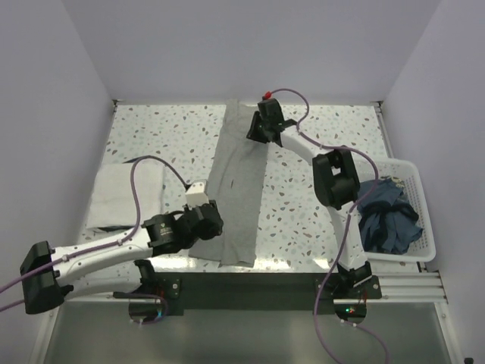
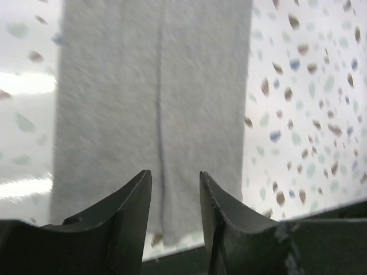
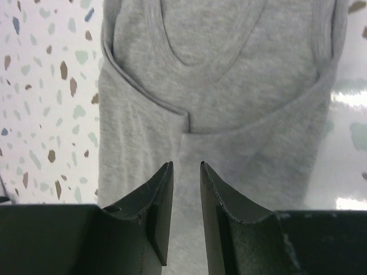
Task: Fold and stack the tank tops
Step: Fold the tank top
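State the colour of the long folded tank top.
The tank top is heather grey; right wrist view.

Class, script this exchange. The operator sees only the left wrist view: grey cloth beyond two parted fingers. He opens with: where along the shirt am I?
Observer: Your left gripper is over the near end of the grey tank top, which is folded into a long strip.
Operator: Where is the other arm?
Observer: The right gripper is over the far end, open.
Operator: Which end has the neckline?
Observer: The far one. The right wrist view shows the scooped neckline.
Operator: Anything else nearby?
Observer: A folded white tank top lies to the left.
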